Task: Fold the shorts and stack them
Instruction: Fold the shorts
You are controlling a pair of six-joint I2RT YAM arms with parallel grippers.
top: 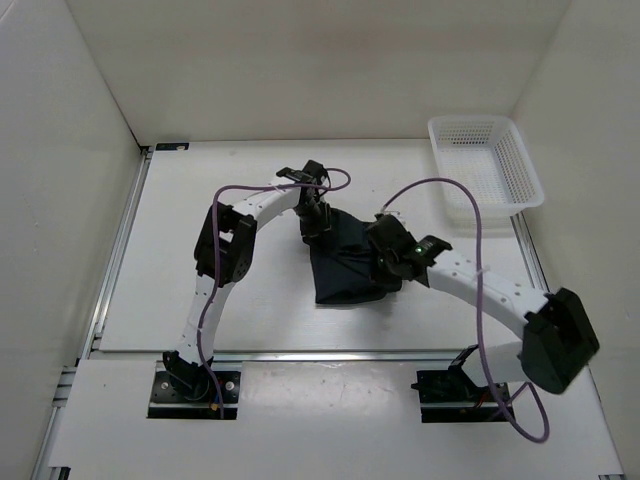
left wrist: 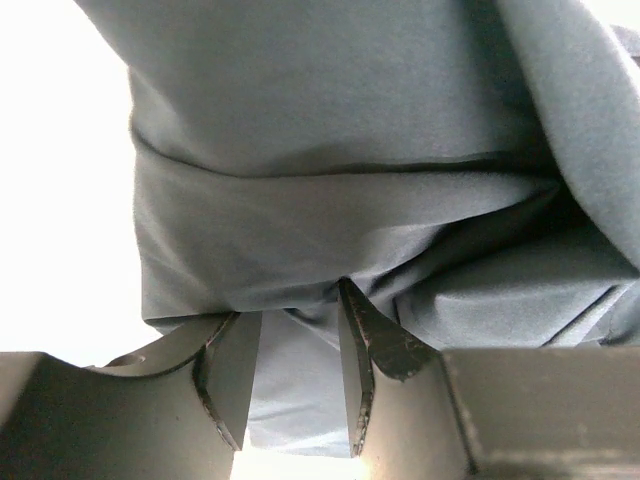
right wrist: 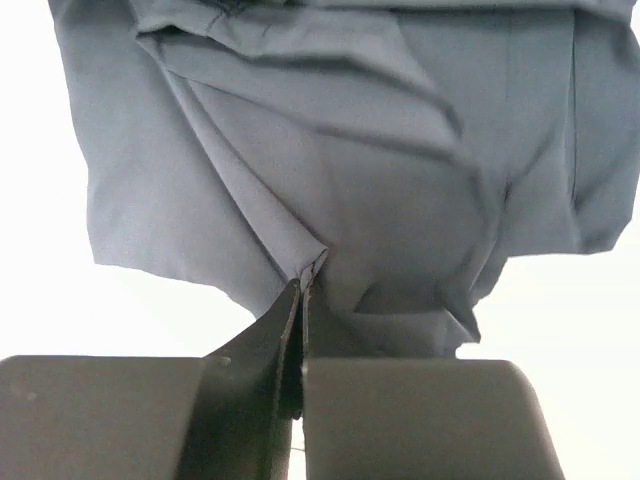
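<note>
The dark navy shorts (top: 345, 268) lie bunched in the middle of the white table. My left gripper (top: 315, 215) is at their far left corner. In the left wrist view (left wrist: 292, 305) its jaws stand apart, with the cloth (left wrist: 330, 150) lying in the gap between them. My right gripper (top: 385, 255) is at the shorts' right side. In the right wrist view (right wrist: 302, 280) its jaws are shut on a pinched fold of the shorts (right wrist: 350, 150), which hang creased ahead of it.
A white mesh basket (top: 522, 168) stands at the far right corner of the table. White walls enclose the table on the left, back and right. Purple cables loop over both arms.
</note>
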